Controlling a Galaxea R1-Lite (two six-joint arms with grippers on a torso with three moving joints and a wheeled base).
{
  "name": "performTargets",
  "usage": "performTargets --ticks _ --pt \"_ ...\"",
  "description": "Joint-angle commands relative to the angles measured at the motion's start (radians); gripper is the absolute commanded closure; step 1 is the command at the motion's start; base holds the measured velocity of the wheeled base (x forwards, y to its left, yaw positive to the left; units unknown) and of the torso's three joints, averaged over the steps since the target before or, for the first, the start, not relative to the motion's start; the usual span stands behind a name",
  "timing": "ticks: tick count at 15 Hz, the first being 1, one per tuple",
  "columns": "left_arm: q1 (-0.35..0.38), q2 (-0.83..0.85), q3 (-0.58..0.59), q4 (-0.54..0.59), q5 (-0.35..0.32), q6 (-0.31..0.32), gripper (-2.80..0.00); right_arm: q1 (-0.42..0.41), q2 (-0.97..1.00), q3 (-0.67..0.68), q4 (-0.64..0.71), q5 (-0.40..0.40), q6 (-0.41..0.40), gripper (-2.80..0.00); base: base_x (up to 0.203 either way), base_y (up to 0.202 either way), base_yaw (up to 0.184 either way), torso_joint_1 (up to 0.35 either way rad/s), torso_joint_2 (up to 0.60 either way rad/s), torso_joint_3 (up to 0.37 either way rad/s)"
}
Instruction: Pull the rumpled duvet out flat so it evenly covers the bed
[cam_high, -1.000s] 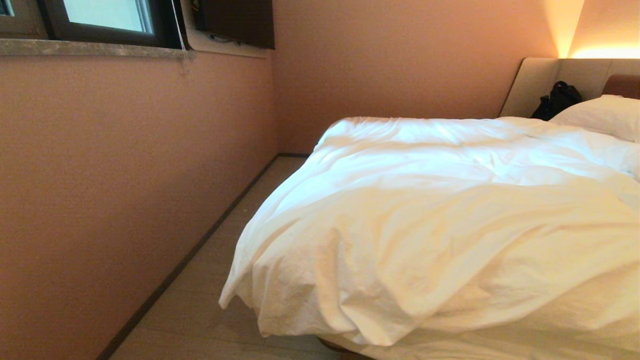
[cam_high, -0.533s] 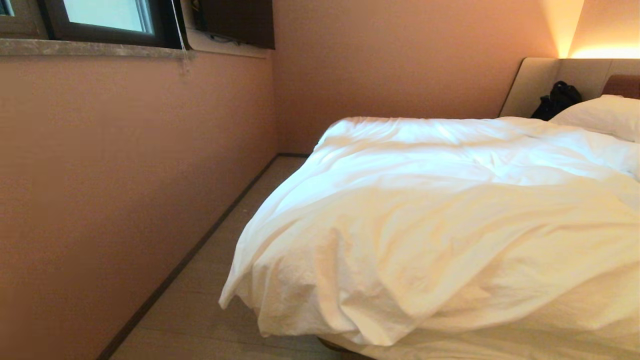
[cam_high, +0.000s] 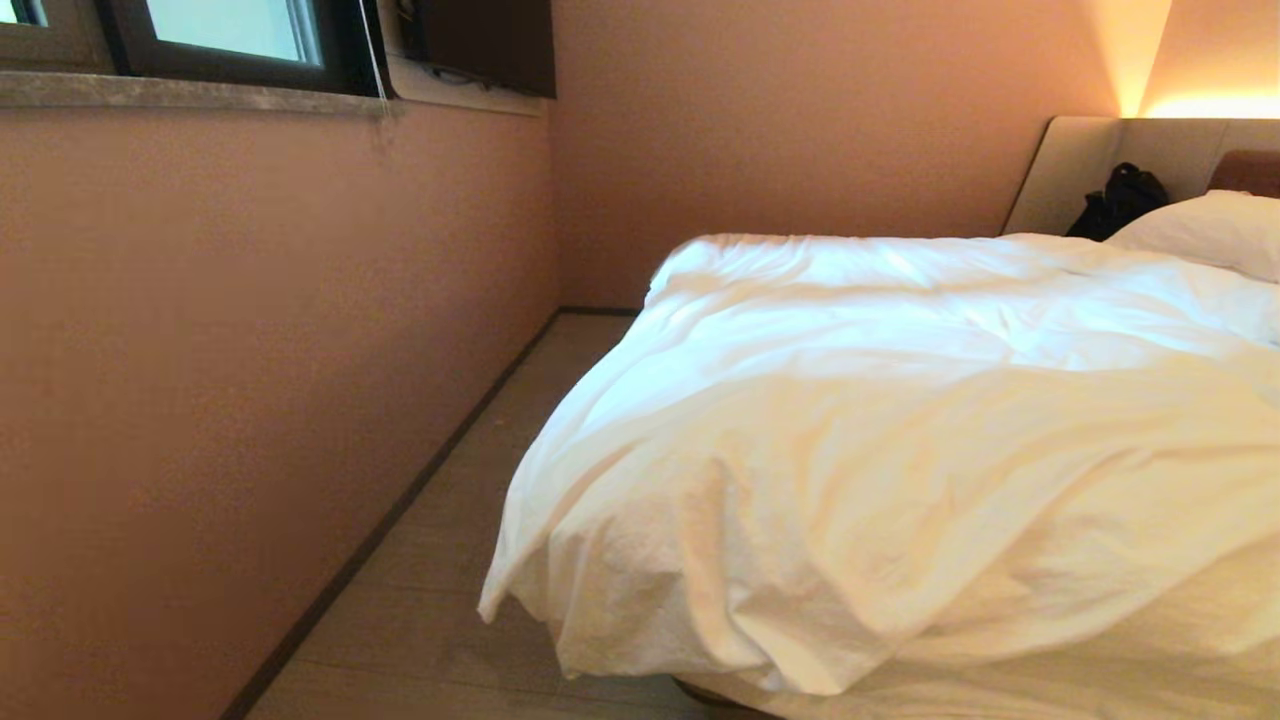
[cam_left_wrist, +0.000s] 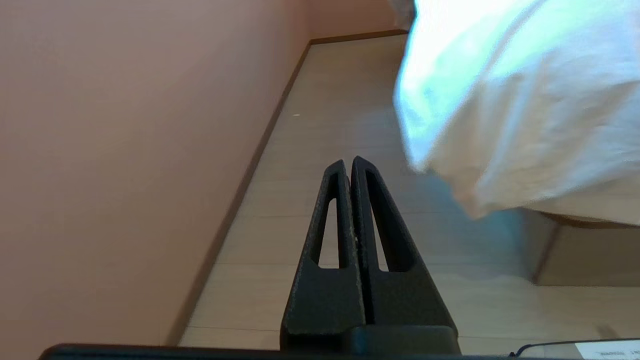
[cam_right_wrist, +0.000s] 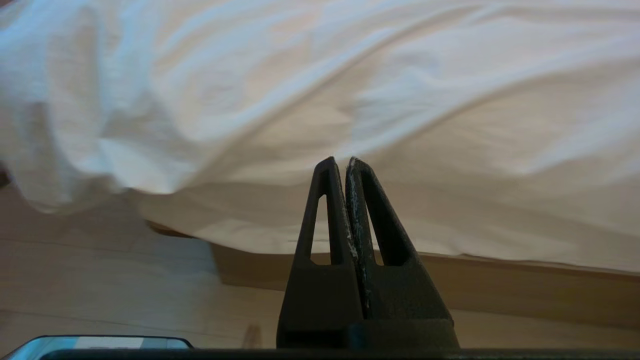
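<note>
Both clenched grippers, left gripper (cam_left_wrist: 348, 162) and right gripper (cam_right_wrist: 340, 162), face the open floor beside the duvet (cam_high: 900, 450) corner and the duvet's hanging side, respectively.

Duvet (cam_high: 900, 440) was creased matt cotton cloth, bed (cam_right_wrist: 500, 285) base smooth wood, gripper fingers (cam_left_wrist: 380, 235) grainy matt black plastic.

Your head view has shifted as a whole since the two earlier frames. The puffy white creased duvet (cam_high: 900, 450) now sits further right in frame; its hanging near corner has slid right and slightly down. The dark-framed window (cam_high: 230, 40) on the pink wall has also slid right and a little upward, and more of the pale plank floor (cam_high: 450, 560) beside the bed shows. The small black bag (cam_high: 1115, 200) by the beige padded headboard (cam_high: 1075, 165) moved only slightly right. Read this as camera motion: you see the things shift together. The duvet's folds look unaltered.
</note>
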Motion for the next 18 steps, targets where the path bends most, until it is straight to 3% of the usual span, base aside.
performTargets --ticks 1,12,18 --pt "0.001 0.000 0.000 0.000 0.000 0.001 0.00 0.000 0.001 0.000 0.000 0.000 0.000 0.00 0.000 0.192 -0.004 0.012 0.00 0.002" --pt "0.001 0.000 0.000 0.000 0.001 0.001 0.00 0.000 0.001 0.000 0.000 0.000 0.000 0.00 0.000 0.192 -0.001 0.003 0.00 0.001" --pt "0.001 0.000 0.000 0.000 0.001 -0.001 0.00 0.000 0.001 0.000 0.000 0.000 0.000 0.00 0.000 0.015 -0.001 0.001 0.00 0.001"
